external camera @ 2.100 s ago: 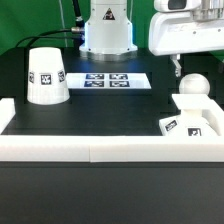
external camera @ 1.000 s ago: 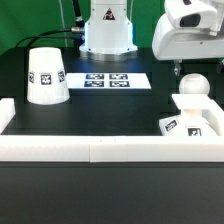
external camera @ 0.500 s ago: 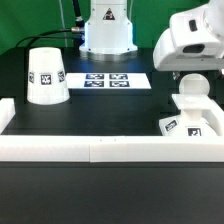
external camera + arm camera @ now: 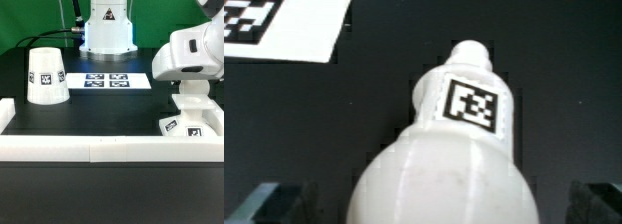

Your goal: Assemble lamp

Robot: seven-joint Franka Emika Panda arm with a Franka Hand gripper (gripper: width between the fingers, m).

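Note:
The white ball-shaped bulb (image 4: pixel 446 150) with a square tag fills the wrist view. In the exterior view only its lower part (image 4: pixel 190 102) shows, just above the flat square base block (image 4: pixel 190 122) at the exterior view's right. My gripper (image 4: pixel 190 85) has come down over the bulb. It is open (image 4: pixel 434 200), with one dark finger (image 4: pixel 278 200) on each side of the ball and a gap to each. The cone-shaped shade (image 4: pixel 45 75) stands upright at the exterior view's left, far from the gripper.
The marker board (image 4: pixel 112 80) lies flat at the back middle; its corner shows in the wrist view (image 4: pixel 269 30). A long white border wall (image 4: pixel 100 148) runs along the front, with short side walls at both ends. The arm's base (image 4: pixel 107 25) stands behind.
My gripper has moved down from above the bulb. It now covers the ball, which showed fully before. The lamp parts have not moved.

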